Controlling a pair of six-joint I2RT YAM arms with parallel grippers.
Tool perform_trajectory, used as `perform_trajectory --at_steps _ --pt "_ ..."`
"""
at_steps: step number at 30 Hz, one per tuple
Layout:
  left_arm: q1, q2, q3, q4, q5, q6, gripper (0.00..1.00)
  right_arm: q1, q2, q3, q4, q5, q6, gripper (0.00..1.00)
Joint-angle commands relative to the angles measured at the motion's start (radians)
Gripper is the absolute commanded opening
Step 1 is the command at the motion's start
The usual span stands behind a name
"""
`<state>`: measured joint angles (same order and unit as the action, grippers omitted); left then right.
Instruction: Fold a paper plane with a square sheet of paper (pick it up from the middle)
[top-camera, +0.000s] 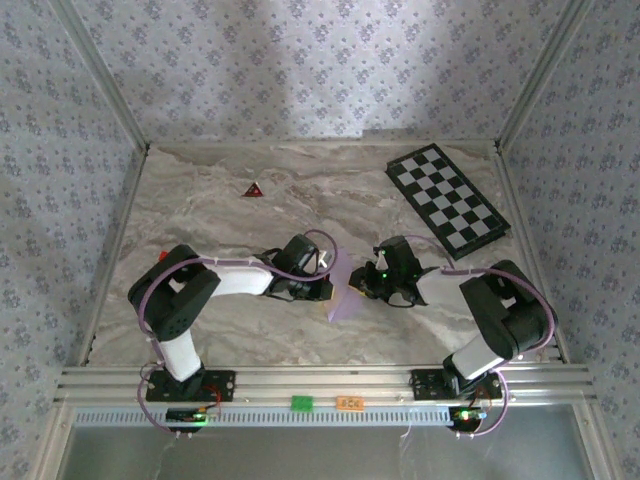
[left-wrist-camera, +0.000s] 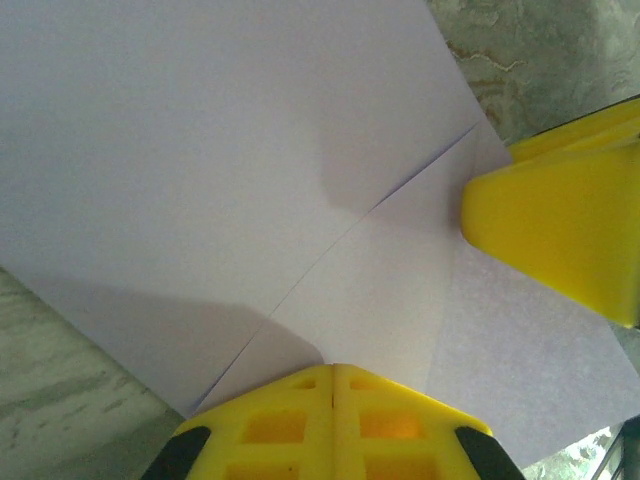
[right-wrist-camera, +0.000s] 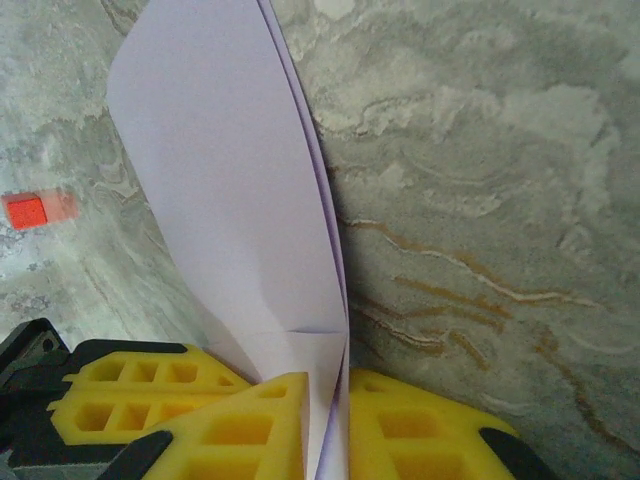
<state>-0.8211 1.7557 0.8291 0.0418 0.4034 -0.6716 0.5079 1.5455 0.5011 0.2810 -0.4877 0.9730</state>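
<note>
The left fingers (left-wrist-camera: 270, 425) pinch, and the part-open right fingers (right-wrist-camera: 420, 430) surround, the creased square sheet of paper (left-wrist-camera: 200, 150), held between them over the worktop (right-wrist-camera: 480, 150); light, limp and easily torn, it seems best gripped gently near its creases.

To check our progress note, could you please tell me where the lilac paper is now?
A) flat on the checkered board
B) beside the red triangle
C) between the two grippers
C: the square sheet of paper sits mid-table, pinched by the left gripper and lying between the fingers of the right gripper.
</note>
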Motion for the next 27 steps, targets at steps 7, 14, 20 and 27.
perform_trajectory --at_steps 7,14,20,27 --pt "-0.012 -0.022 0.012 -0.023 0.009 -0.006 0.00 -0.017 0.004 -0.025 0.039 -0.018 0.020 0.13" --pt "-0.014 -0.032 0.016 -0.019 0.009 -0.012 0.00 -0.019 -0.002 -0.025 0.048 -0.030 0.018 0.12" --pt "-0.013 -0.027 0.014 -0.019 0.006 -0.014 0.00 -0.017 0.019 -0.018 0.065 -0.053 0.012 0.20" --pt "-0.015 -0.033 0.013 -0.022 0.003 -0.014 0.00 -0.011 0.031 -0.021 0.072 -0.040 0.012 0.13"
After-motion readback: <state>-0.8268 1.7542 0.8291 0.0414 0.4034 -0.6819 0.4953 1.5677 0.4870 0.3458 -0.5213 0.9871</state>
